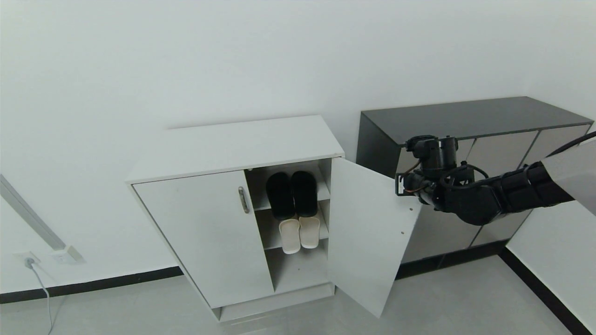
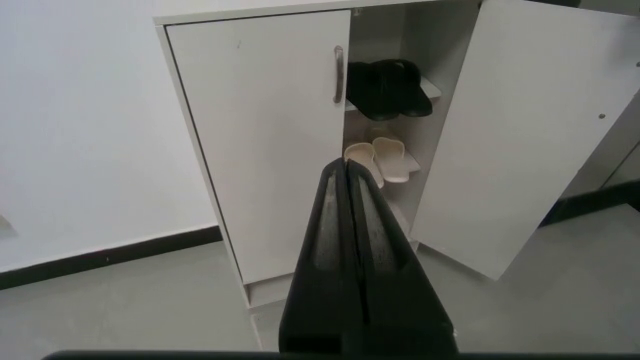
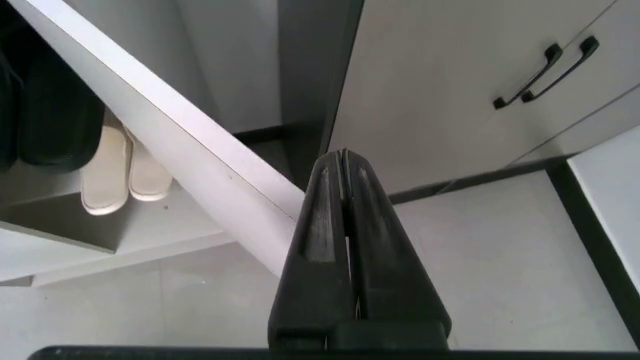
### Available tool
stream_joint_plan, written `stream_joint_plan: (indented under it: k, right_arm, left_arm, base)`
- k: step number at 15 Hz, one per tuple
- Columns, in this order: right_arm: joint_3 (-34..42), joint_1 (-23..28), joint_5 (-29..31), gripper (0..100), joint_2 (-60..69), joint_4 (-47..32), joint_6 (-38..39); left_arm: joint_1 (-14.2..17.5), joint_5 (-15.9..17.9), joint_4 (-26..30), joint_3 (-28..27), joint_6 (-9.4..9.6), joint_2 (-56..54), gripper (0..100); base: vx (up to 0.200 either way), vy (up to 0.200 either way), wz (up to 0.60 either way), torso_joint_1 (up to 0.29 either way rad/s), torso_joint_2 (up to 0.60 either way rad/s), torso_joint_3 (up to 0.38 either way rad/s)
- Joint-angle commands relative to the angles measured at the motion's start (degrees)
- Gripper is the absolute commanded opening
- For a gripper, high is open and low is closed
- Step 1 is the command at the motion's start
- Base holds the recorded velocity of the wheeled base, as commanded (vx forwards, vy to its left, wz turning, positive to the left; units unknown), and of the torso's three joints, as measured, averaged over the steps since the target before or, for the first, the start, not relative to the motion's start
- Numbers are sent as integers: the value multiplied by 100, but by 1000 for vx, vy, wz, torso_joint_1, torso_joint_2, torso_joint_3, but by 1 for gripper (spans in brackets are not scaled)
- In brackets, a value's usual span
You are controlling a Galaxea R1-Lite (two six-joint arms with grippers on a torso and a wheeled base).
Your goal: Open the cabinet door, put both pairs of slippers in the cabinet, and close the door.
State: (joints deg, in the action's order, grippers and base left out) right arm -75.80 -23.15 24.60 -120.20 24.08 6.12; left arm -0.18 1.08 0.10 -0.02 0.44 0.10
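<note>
The white cabinet (image 1: pixel 233 149) has its right door (image 1: pixel 368 232) swung open and its left door (image 1: pixel 200 237) closed. A black pair of slippers (image 1: pixel 292 193) lies on the upper shelf, and a cream pair (image 1: pixel 299 234) on the shelf below. My right gripper (image 1: pixel 400 184) is shut and holds nothing. It sits by the top of the open door's free edge, on its outer side. In the right wrist view its shut fingers (image 3: pixel 343 165) point at the door edge (image 3: pixel 190 135). My left gripper (image 2: pixel 345 168) is shut and empty, some way back from the cabinet front, facing the cream slippers (image 2: pixel 382 160).
A dark cabinet (image 1: pixel 465 116) with grey doors stands against the wall just right of the open door. A wall socket (image 1: pixel 28 258) with a cable sits low on the left. Bare grey floor (image 1: pixel 442 302) lies in front of both cabinets.
</note>
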Motion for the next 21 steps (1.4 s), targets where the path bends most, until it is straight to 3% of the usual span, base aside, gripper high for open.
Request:
stream_joint_plan:
  k: [1, 8, 12, 16, 21]
  right_arm:
    - [39, -32, 1, 0, -12, 9, 3]
    - [813, -524, 36, 0, 462, 229, 144]
    - [1665, -1315, 27, 0, 954, 660, 135]
    - [1973, -1359, -113, 0, 990, 1213, -67]
    - [2069, -1359, -131, 0, 1209, 1249, -199]
  left_arm:
    - [1, 6, -1, 2, 0, 8, 0]
    - [1, -3, -1, -6, 0, 8, 0]
    - [1, -3, -1, 2, -9, 8, 0]
    - [1, -12, -1, 2, -35, 8, 0]
    - [1, -12, -1, -6, -53, 8, 0]
  base:
    - [0, 0, 0, 0, 0, 0]
    - [0, 0, 0, 0, 0, 0]
    - [0, 0, 0, 0, 0, 0]
    - [0, 0, 0, 0, 0, 0]
    - [0, 0, 0, 0, 0, 0]
